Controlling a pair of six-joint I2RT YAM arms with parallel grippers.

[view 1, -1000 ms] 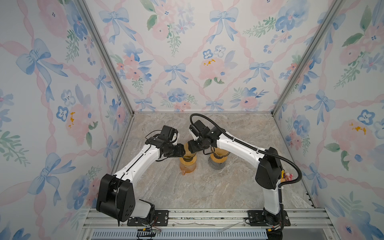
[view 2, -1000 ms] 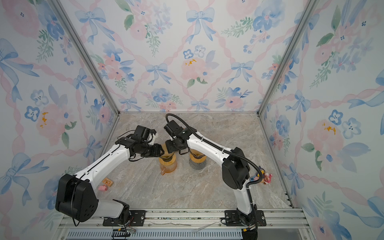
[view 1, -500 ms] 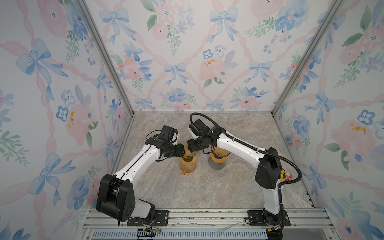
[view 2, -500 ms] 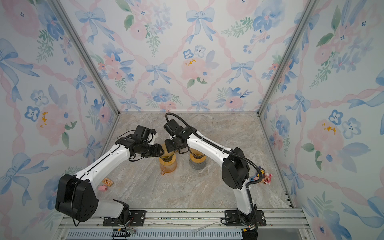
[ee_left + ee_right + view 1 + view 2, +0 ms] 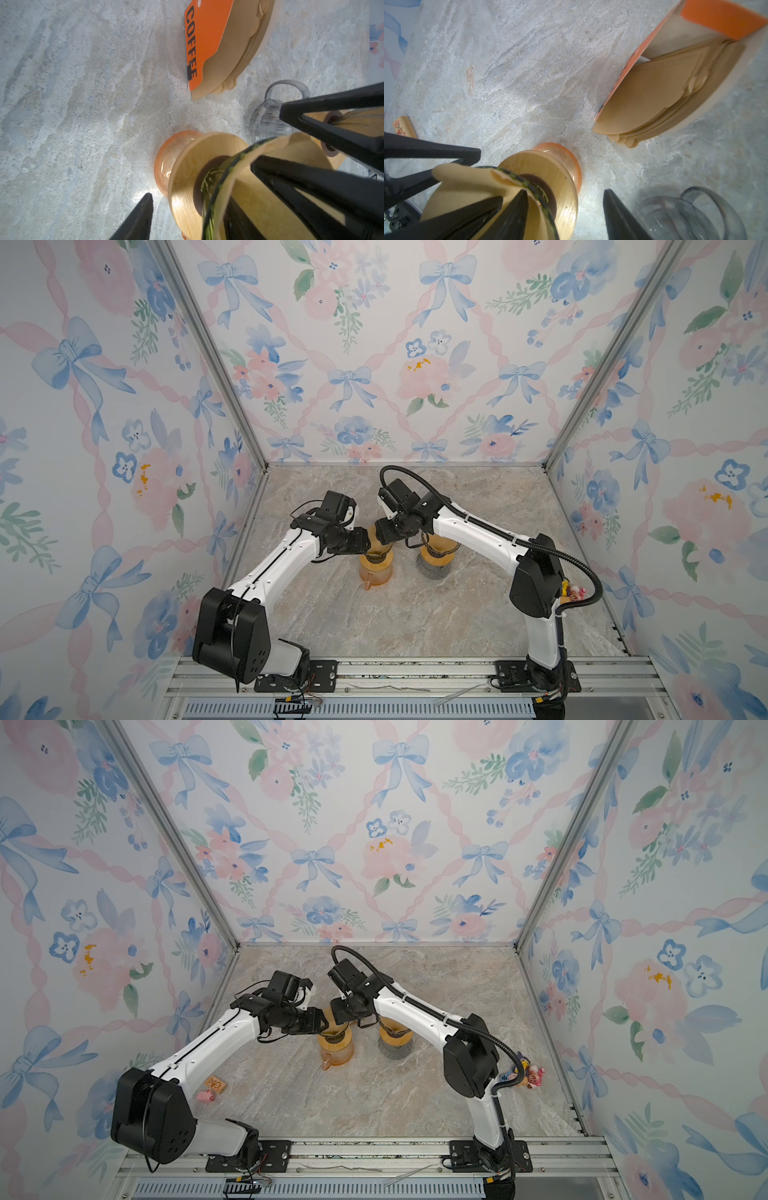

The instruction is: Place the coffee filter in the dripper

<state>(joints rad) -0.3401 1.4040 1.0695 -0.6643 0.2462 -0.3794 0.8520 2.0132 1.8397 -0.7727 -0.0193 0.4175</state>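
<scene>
Clearly parted at the left gripper [image 5: 201, 179], one finger inside the coffee filter [image 5: 270, 145], the other outside the dripper [image 5: 207, 187], pinching nothing. Likewise spread at the right gripper [image 5: 564, 191]: inner finger within the paper cone, outer finger clear of the wooden collar [image 5: 562, 172]. With the filter seated in the dripper's mouth, between both pairs of jaws, upper edge curling free. Cannot make out the cone's tip behind the fingers. Below the jaws, only part of the orange carafe [image 5: 164, 162]. Beyond the jaws, a stack of filters [image 5: 245, 41] in an orange box [image 5: 204, 35], cut off by the frame. In both top views, fingertips lost under the wrists.
</scene>
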